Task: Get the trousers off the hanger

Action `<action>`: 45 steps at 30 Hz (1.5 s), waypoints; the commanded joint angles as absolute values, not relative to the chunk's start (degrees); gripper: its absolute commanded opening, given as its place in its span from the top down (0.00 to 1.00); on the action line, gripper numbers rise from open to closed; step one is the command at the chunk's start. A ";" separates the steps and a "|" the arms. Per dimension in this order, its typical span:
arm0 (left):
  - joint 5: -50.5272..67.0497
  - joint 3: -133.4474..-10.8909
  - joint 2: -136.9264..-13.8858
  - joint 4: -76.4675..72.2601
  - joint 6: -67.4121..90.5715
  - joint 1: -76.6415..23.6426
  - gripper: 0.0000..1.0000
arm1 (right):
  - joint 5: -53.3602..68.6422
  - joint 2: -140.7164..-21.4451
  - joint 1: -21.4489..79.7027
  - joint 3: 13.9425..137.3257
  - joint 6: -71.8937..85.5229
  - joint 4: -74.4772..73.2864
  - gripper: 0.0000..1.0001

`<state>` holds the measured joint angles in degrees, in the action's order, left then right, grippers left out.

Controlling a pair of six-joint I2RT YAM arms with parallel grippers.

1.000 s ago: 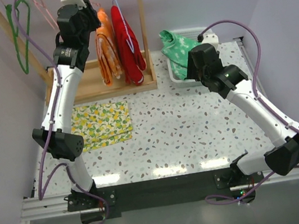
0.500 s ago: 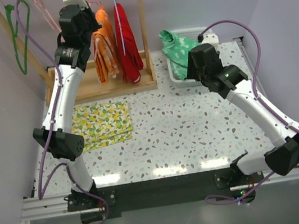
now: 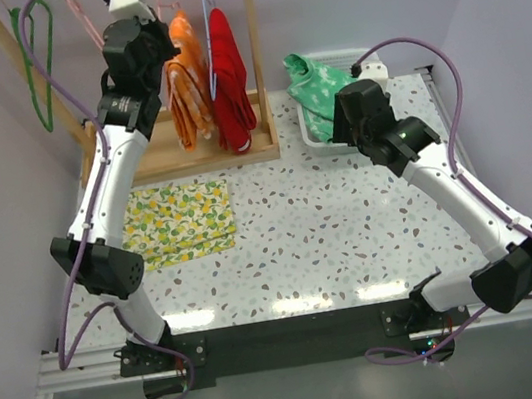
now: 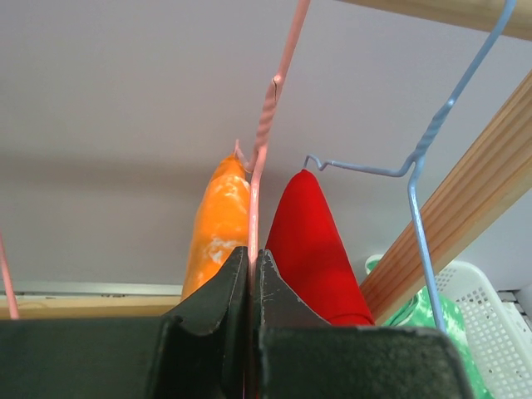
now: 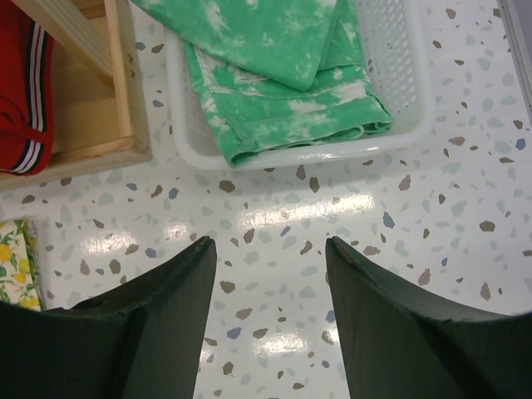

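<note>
The orange trousers hang on the pink hanger in the middle of the rack, just beside the red trousers. Your left gripper has its jaws clenched on that hanger's wire; lift gently, avoiding the blue hanger. Your right gripper hovers with jaws released, near the basket.

Left end effector clamped; right parted.
</note>
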<state>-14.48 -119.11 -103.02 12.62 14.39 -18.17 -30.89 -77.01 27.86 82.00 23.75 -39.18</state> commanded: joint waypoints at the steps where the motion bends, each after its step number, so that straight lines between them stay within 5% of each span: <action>1: -14.76 -119.35 -96.95 -2.10 13.54 -19.42 1.00 | -31.12 -74.88 28.21 81.91 23.38 -38.15 0.41; 26: -15.73 -120.59 -95.36 -18.54 10.28 -20.04 1.00 | -29.36 -76.47 28.13 81.39 23.38 -38.85 0.41; 36: -20.37 -107.77 -83.95 -12.04 13.19 -20.57 1.00 | -19.61 -68.83 35.06 71.82 0.98 -22.43 0.39; 45: -22.50 -98.61 -71.56 -1.68 14.76 -21.36 1.00 | -13.71 -66.62 41.91 70.49 0.09 -15.22 0.37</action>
<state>-21.39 -97.60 -77.65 4.01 12.93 -20.84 -17.52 -68.75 37.93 71.31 3.36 -23.49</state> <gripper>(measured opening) 0.054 0.623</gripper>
